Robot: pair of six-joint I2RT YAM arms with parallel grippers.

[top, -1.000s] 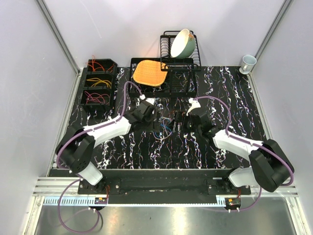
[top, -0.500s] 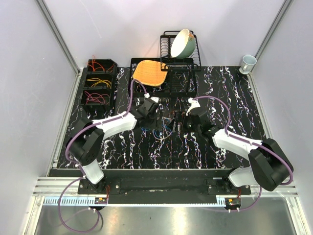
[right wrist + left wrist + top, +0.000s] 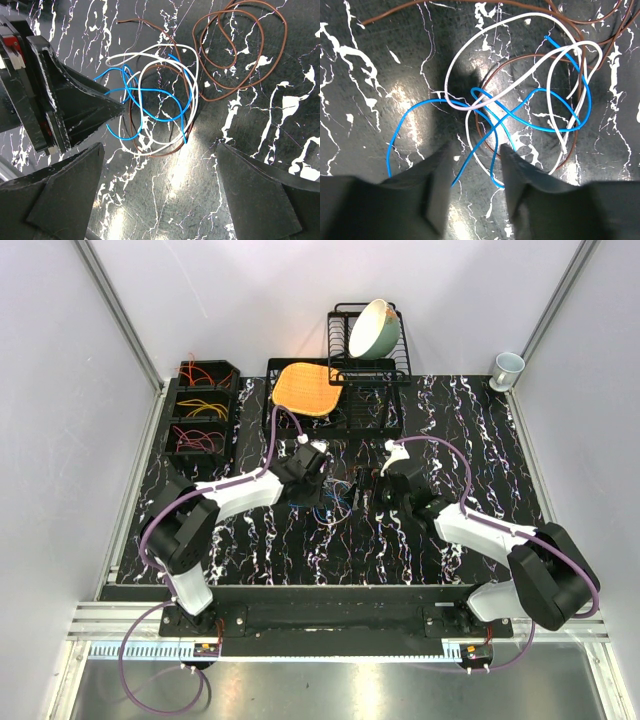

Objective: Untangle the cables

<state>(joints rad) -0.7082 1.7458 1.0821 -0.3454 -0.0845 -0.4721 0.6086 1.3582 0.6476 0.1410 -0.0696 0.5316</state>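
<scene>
Cables (image 3: 338, 492) lie tangled at the centre of the black marbled surface (image 3: 470, 440), between the two pincers. On the tangle's left edge the left pincer (image 3: 475, 150) hovers half-spread. A blue strand (image 3: 420, 103) and a white strand (image 3: 486, 30) show in the gap between its fingers, and neither is pinched. Blue, white and brown loops cross one another in the heap. A separate brown coil (image 3: 235, 52) lies at the upper right of the right wrist view. The right pincer (image 3: 160, 150) is spread wide and holds nothing.
</scene>
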